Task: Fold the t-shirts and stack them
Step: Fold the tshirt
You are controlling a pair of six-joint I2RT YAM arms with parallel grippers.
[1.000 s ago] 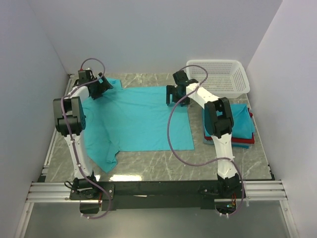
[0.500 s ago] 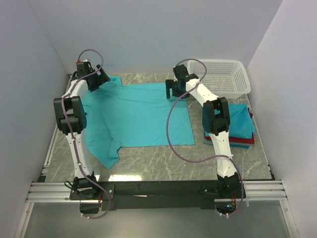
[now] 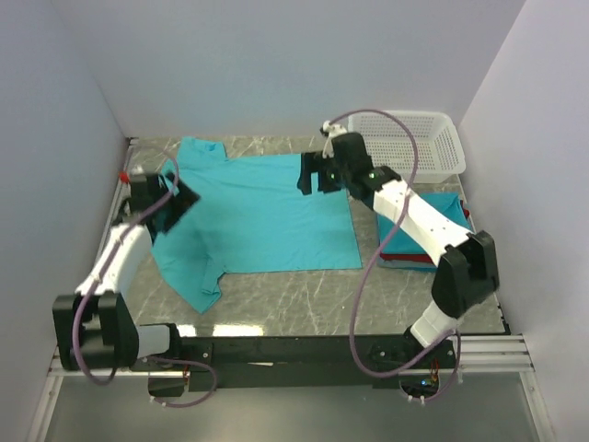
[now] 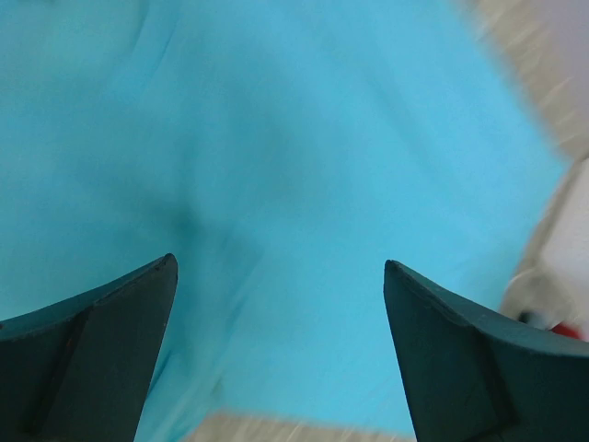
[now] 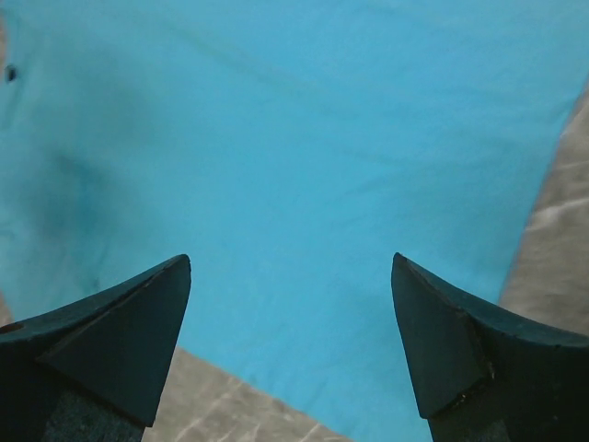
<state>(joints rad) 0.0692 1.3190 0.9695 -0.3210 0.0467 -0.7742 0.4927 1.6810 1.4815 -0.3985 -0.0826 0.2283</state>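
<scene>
A teal t-shirt (image 3: 253, 216) lies spread flat on the marble table; it fills the left wrist view (image 4: 276, 166) and the right wrist view (image 5: 304, 138). My left gripper (image 3: 177, 204) is open and empty over the shirt's left side. My right gripper (image 3: 311, 175) is open and empty over the shirt's far right corner. A stack of folded shirts (image 3: 453, 214), teal on top with a red one (image 3: 405, 261) beneath, lies at the right, partly hidden by my right arm.
A white mesh basket (image 3: 433, 138) stands at the back right. The marble table (image 3: 304, 299) shows bare in front of the shirt. Grey walls close in the left, back and right.
Both grippers have let go of the shirt's far edge. The left arm has swung back toward the near left. The right arm has pulled slightly back. The shirt now lies flat.
</scene>
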